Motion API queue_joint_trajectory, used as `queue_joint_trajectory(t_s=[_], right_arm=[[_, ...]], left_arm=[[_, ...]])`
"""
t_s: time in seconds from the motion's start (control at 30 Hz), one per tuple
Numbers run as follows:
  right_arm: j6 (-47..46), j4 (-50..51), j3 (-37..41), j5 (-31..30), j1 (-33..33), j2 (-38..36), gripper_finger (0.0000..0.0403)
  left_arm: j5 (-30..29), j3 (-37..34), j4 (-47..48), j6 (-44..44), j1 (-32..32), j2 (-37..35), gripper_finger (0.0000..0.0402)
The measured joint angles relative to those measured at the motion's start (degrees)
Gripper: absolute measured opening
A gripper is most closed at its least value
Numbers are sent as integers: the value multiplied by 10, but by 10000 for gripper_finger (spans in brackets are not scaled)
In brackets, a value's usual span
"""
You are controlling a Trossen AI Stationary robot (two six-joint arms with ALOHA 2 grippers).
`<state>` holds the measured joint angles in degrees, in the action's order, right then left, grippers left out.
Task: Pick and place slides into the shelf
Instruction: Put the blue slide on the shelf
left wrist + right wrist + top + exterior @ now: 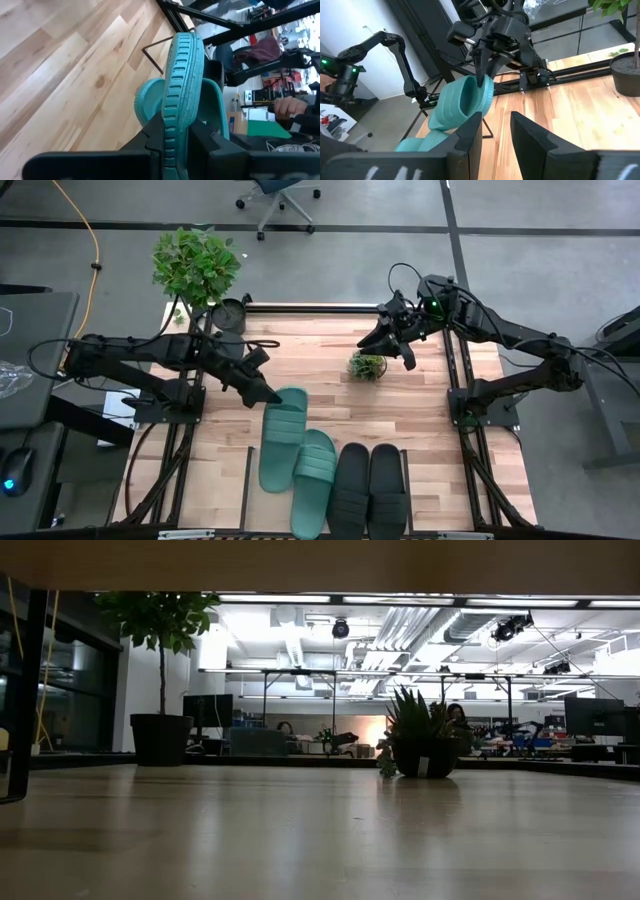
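My left gripper (pixel 272 394) is shut on a teal slide (pixel 283 438) at the wood surface's left-centre. The right wrist view shows this slide (pixel 462 102) tilted, with its far end raised. A second teal slide (pixel 315 477) and two black slides (pixel 350 488) (pixel 387 490) lie flat side by side near the near edge. My right gripper (pixel 388 342) hangs open above the far right part, beside a small potted plant (pixel 367 366). The low view shows no slide and no gripper. My left gripper pinches the teal slide's far end (pixel 176 107) between its two fingers (pixel 154 137), one on each face of the sole. The fingers come from above, slanting down from the table's left (pixel 481 75). The slide hangs tilted below them.
A large potted plant (pixel 195 265) stands at the far left corner and shows in the low view (pixel 160 660). Thin black rods (pixel 155 55) frame the wood surface. Bare wood lies between the slides and the small plant (pixel 420 745). A person's hand (pixel 287 106) shows beyond the table.
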<state>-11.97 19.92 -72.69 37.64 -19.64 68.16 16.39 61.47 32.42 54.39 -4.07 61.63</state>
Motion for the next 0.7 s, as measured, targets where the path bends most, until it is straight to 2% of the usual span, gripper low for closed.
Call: queue_joint_trajectory(t_s=[0.7], right_arm=[[22, 12, 0, 1, 0, 0, 94]], left_arm=[[-131, -1, 22, 117, 139, 5, 30]])
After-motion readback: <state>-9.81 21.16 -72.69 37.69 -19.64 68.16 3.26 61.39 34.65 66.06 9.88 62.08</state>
